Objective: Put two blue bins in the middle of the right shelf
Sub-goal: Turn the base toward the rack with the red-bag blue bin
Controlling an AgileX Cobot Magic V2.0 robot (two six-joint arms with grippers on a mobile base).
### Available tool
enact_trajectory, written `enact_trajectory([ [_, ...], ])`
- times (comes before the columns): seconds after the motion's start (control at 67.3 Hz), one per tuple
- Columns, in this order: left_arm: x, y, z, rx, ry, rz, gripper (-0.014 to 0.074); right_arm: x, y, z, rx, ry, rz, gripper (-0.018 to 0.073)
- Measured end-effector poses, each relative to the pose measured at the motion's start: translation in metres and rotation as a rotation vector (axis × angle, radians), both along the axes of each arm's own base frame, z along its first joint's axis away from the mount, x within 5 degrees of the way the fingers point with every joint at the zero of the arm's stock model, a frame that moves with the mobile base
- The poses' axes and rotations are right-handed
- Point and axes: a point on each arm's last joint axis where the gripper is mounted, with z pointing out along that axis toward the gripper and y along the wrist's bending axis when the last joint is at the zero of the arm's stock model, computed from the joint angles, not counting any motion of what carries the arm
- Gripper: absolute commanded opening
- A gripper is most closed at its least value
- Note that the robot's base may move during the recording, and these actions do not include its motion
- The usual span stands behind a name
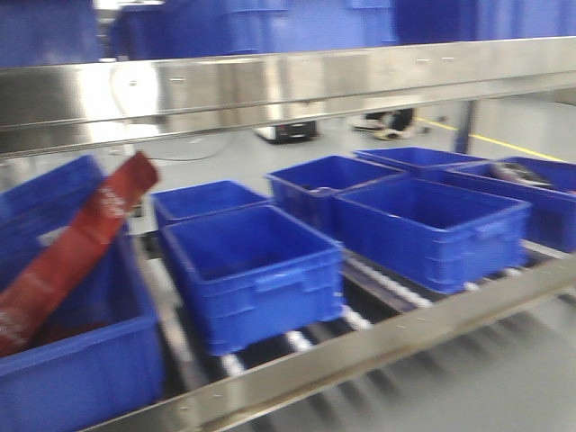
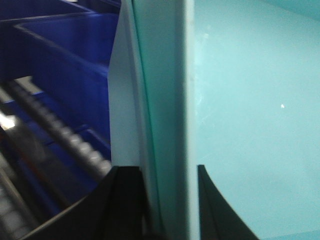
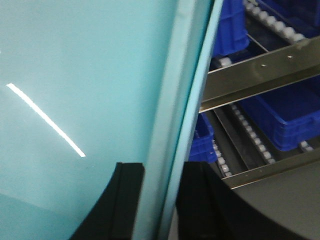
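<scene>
Several dark blue bins stand on the roller shelf in the front view, the nearest two at the left and in the middle (image 1: 255,270). Neither gripper shows in that view. In the left wrist view my left gripper (image 2: 164,170) is shut on the upright wall of a pale teal bin (image 2: 160,90), one black finger on each side. The right wrist view shows my right gripper (image 3: 164,167) shut on another wall of a pale teal bin (image 3: 180,85) in the same way. The bin's inner face fills much of both wrist views.
A red bag (image 1: 76,247) leans in the dark blue bin at the left (image 1: 81,360). A steel upper shelf rail (image 1: 270,85) crosses the top and a front rail (image 1: 405,337) runs below. More blue bins (image 3: 282,117) sit on roller tracks (image 3: 260,147) beside the right gripper.
</scene>
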Motion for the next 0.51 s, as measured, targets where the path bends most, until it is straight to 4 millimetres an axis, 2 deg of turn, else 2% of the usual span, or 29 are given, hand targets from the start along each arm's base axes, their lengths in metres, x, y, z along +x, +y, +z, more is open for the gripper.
enact_trajectory([
  [0.505, 0.0, 0.0, 0.0001, 0.0, -0.001, 0.0, -0.0111, 0.0, 0.0, 0.0, 0.001, 0.001, -0.001, -0.0162],
])
